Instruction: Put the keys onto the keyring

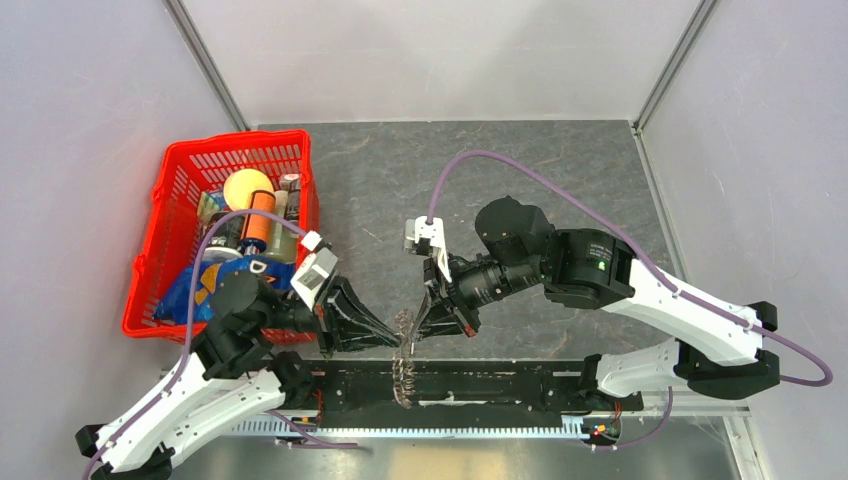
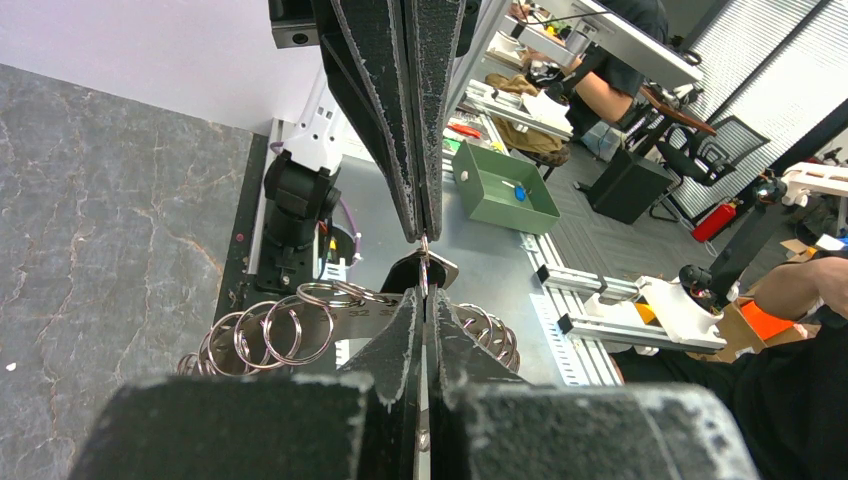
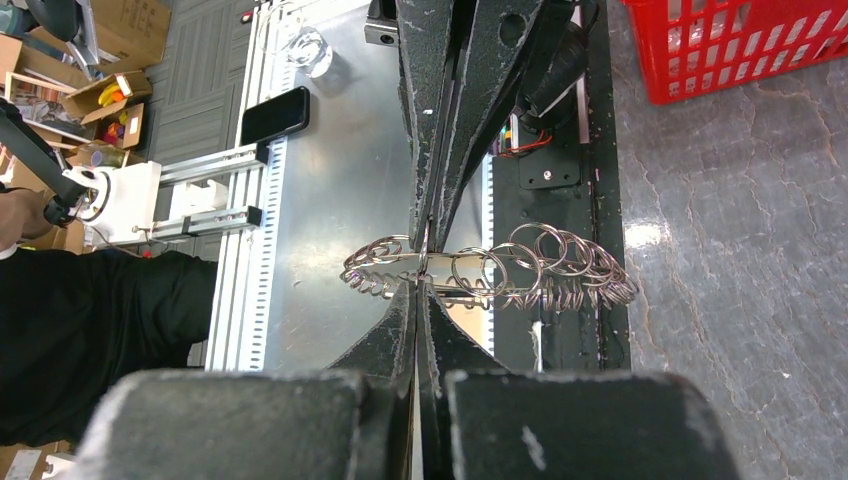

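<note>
The keyring (image 1: 405, 365) is a metal band densely strung with small silver loops. It hangs in the air over the table's near edge, where both grippers meet. My left gripper (image 1: 397, 337) comes in from the left and is shut on the band; in the left wrist view (image 2: 423, 292) the loops (image 2: 290, 330) fan out on either side of its fingers. My right gripper (image 1: 417, 335) comes in from the right, tip to tip with the left, and is shut. A thin silver ring sits between the two tips. The right wrist view shows the keyring (image 3: 560, 265) edge-on.
A red basket (image 1: 172, 180) full of packets, a can and a yellow ball stands at the left, close behind the left arm. The black base rail (image 1: 500, 385) runs along the near edge under the grippers. Grey walls enclose the grey stone table (image 1: 540, 170).
</note>
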`<control>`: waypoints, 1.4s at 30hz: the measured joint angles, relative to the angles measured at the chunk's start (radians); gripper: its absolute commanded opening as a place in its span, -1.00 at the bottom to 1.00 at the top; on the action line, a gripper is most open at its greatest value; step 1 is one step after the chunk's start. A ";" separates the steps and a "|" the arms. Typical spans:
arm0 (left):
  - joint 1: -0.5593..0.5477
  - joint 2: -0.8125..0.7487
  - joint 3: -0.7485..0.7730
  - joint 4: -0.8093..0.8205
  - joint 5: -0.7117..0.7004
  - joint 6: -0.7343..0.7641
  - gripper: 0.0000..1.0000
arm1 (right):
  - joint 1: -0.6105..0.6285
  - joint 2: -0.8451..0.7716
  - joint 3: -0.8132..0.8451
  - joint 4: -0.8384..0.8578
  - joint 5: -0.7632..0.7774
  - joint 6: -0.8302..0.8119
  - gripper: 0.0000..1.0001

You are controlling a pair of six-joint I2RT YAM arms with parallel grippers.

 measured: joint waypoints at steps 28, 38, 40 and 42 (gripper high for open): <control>0.000 -0.008 0.000 0.001 0.003 0.000 -0.96 | 0.000 -0.003 -0.007 0.006 0.008 0.000 -1.00; 0.000 -0.008 0.000 0.001 0.019 0.000 -0.96 | 0.000 -0.003 -0.007 0.006 0.008 -0.001 -1.00; 0.000 -0.008 0.000 0.002 0.019 0.000 -0.96 | 0.000 -0.003 -0.007 0.006 0.008 -0.001 -1.00; 0.000 -0.008 0.000 0.002 0.019 0.000 -0.96 | 0.000 -0.003 -0.007 0.006 0.007 -0.001 -1.00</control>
